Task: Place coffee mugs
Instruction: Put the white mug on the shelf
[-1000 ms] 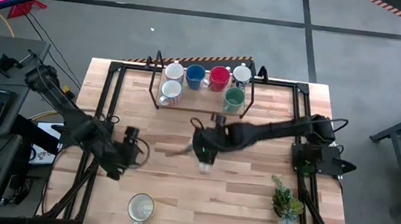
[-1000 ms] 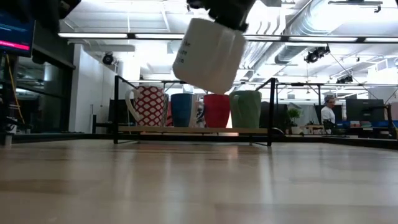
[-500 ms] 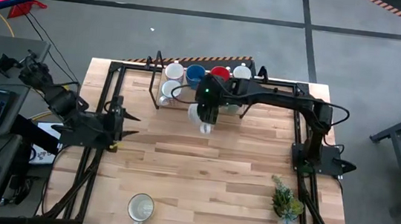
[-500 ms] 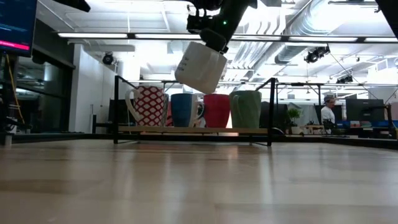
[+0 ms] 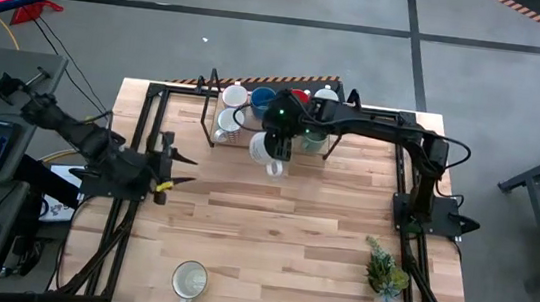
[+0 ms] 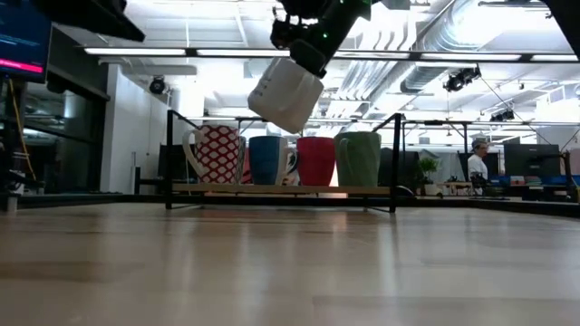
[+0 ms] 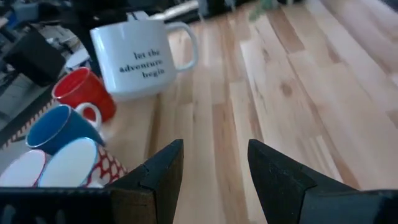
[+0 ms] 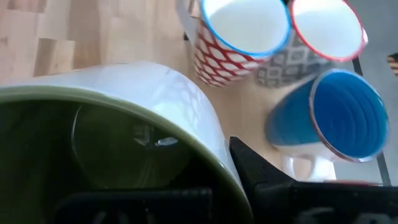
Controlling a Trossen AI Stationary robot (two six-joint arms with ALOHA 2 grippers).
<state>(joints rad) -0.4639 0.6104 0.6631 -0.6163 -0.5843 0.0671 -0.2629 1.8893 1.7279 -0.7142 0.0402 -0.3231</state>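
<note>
white mug (image 6: 285, 94) hangs clamped in the right gripper (image 5: 278, 132) jaws — left gripper (image 5: 179, 171) jaws spread, empty.

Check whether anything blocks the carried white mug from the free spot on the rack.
The right gripper holds the white ceramic mug in the air before the black-framed wooden rack. Nothing visible lies between them; the red-patterned mug and green mug flank the gap.

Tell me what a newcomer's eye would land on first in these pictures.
First, the white mug hanging tilted in the air, clamped by the right gripper just in front of the rack at the table's far edge. Next, the colourful row waiting in that rack: a red-patterned mug, a blue mug, a red mug and a green mug. The left gripper waits open over the table's left side.
</note>
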